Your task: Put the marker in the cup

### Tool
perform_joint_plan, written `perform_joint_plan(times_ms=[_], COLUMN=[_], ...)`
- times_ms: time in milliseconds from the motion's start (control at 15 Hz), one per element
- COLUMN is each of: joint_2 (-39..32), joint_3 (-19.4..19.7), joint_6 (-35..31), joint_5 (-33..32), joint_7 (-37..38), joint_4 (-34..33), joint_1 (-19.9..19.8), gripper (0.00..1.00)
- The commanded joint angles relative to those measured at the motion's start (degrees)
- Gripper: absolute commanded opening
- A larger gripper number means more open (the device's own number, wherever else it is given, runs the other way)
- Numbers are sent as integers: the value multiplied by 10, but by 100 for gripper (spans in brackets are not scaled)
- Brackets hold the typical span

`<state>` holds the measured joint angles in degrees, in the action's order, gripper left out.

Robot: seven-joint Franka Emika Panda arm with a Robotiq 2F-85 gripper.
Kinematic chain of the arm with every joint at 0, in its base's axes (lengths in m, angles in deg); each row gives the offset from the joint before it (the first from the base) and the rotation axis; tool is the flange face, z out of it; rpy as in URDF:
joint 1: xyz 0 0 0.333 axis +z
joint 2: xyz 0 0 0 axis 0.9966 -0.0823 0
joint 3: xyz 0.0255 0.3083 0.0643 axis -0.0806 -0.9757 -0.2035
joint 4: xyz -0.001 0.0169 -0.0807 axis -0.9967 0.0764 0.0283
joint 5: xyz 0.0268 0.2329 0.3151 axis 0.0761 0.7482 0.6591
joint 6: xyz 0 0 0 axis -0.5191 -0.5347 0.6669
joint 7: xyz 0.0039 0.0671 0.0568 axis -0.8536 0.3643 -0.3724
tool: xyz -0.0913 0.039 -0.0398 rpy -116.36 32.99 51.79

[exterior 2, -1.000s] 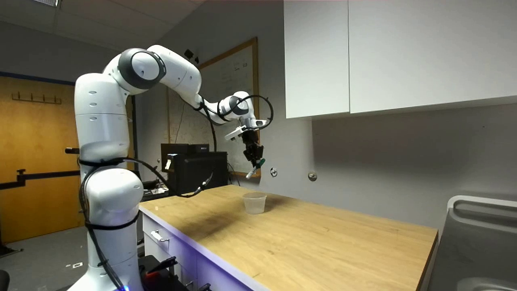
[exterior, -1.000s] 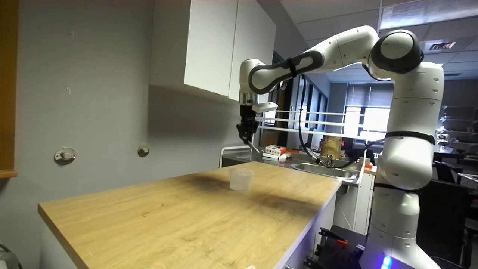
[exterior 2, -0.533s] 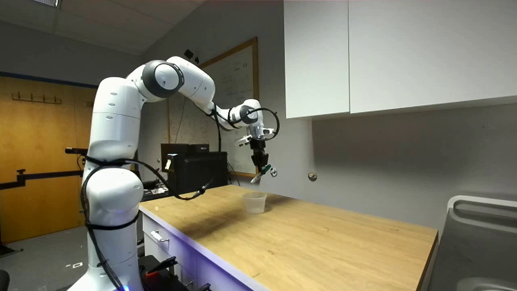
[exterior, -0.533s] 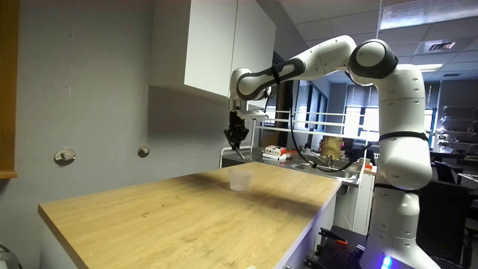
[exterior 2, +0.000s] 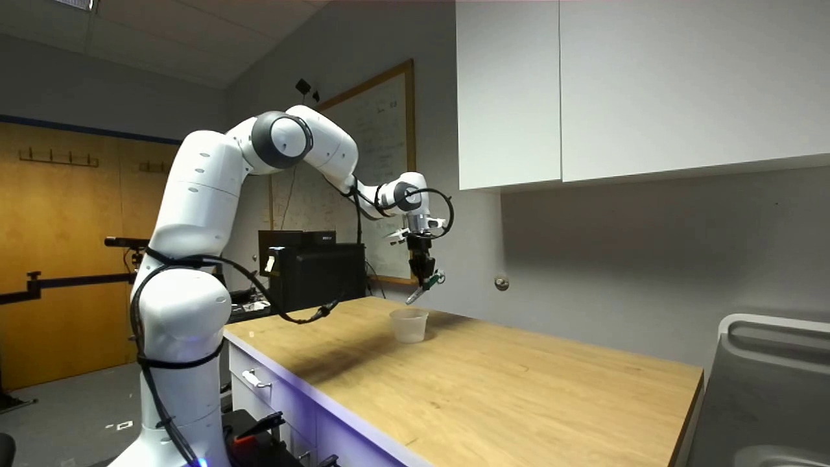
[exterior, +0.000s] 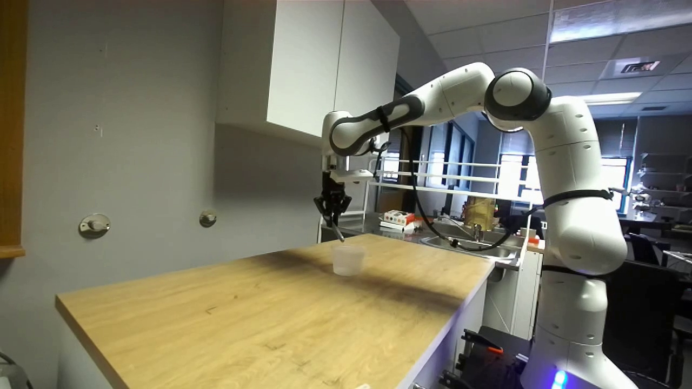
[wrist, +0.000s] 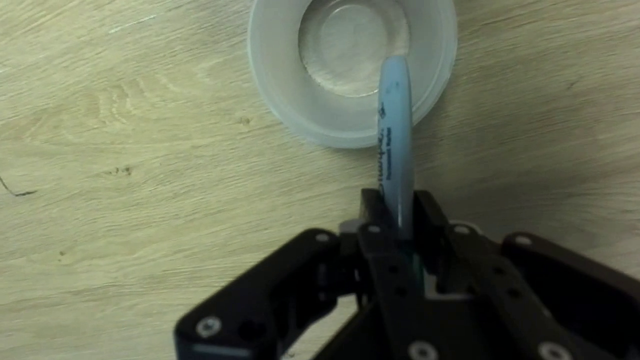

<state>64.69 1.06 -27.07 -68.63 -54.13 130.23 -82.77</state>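
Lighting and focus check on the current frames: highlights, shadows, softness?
In an exterior view, background windows blown out, blue light flaring at bottom right; in both exterior views, soft-edged shadows on the countertop either side of the cup; in the wrist view, gripper near-black and slightly soft, lettering on the marker partly legible.

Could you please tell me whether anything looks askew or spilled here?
Nothing looks spilled. The marker slants in the gripper instead of pointing straight down, though the cup sits upright. A dark hooked line on the counter also looks out of place.
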Motion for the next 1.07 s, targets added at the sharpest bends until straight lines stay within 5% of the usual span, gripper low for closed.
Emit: perform_joint_plan(times_ms=[0,600,733,867,1000], joint_2=[-15,-18,-16,-13,-10], joint_3=[15,32,33,33,33], joint_6=[-2,-8,-8,-10,-11], joint_5=[13,16,12,11,9], joint_7=[8,18,25,34,41], joint_4=[-14,7,12,18,23], joint_1=[0,1,3,5,7], gripper=[7,8,30,36,61])
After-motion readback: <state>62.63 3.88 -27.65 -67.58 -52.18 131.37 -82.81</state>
